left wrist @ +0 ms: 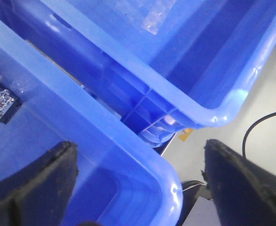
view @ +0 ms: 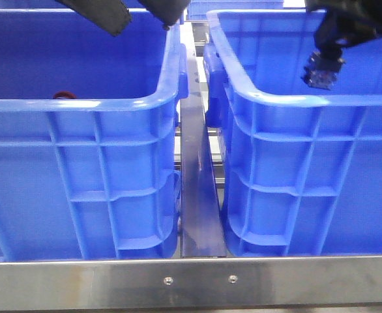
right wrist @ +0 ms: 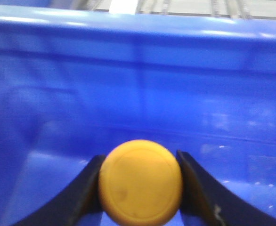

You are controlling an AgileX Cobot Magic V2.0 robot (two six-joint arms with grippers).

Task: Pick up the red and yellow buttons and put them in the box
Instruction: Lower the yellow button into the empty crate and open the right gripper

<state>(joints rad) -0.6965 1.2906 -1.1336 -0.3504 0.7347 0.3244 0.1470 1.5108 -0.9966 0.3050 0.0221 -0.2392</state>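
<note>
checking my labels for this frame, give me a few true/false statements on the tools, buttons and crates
1. The right tool grips an orange-yellow domed push button. True.
2. The left tool holds a red button. False: its fingers stand wide apart with nothing between them.
3. Two deep blue ribbed plastic crates, left and right, stand side by side. True.
4. The crates touch. False: a dark metal bar lies in the gap between them.
5. A dark red rounded thing peeks over the left crate's near rim. True.
</note>
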